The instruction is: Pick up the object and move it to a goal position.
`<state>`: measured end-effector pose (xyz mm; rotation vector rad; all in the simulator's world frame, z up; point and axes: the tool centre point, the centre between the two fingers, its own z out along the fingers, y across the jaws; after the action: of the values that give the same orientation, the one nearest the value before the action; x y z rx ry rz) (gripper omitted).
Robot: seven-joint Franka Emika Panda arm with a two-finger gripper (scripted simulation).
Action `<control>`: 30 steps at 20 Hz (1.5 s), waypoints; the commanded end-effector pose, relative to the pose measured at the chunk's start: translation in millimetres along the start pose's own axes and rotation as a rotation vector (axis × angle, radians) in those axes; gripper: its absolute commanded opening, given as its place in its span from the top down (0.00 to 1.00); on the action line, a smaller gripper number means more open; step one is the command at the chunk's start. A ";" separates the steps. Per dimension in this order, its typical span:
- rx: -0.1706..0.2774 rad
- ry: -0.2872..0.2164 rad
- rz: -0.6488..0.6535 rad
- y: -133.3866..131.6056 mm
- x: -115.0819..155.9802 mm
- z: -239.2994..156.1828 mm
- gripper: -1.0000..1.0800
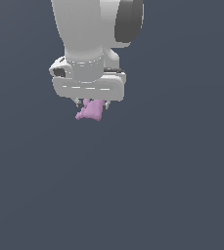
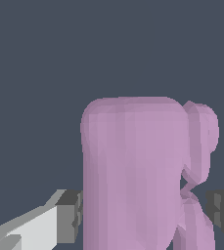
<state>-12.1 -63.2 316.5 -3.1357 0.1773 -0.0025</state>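
Observation:
The object (image 1: pixel 90 111) is a small pink-lilac lumpy shape with stubby protrusions. It hangs just under the white hand in the exterior view, above the middle of the picture. My gripper (image 1: pixel 92 104) is shut on the object, and only the finger ends show beside it. In the wrist view the object (image 2: pixel 133 166) fills the middle of the picture between the two grey pads (image 2: pixel 70 215), with my gripper (image 2: pixel 145 217) closed against its sides. The object's upper part is hidden by the hand in the exterior view.
A plain dark blue-grey ground (image 1: pixel 172 185) lies all around with no other objects, edges or markers in view. The white arm (image 1: pixel 89 29) reaches up out of the exterior view's top.

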 end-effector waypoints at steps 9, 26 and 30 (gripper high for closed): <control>0.000 -0.001 0.000 20.7 29.9 -72.6 1.00; -0.001 -0.001 0.000 39.9 61.7 -141.5 1.00; -0.001 -0.001 0.000 41.5 64.8 -147.4 1.00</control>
<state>46.3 -111.1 461.6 -3.1365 0.1771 -0.0005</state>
